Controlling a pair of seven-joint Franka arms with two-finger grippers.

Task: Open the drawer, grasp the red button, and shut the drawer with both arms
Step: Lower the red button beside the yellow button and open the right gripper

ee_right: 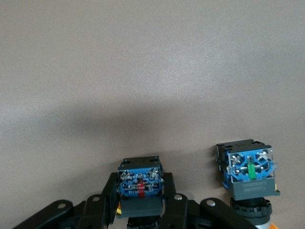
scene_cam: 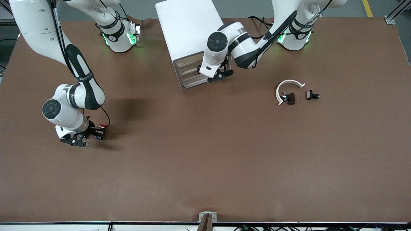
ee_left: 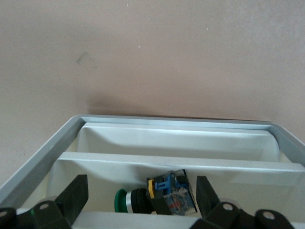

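A drawer unit (scene_cam: pixel 189 41) stands between the arm bases (a pushbutton (ee_left: pixel 157 198) in its drawer).

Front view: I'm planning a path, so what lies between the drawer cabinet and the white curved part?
Bare table there in the front view; the left gripper hangs at the cabinet front.

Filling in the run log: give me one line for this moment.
right gripper: shut on red-capped button, low over brown table | left gripper: open at white drawer unit's open drawer
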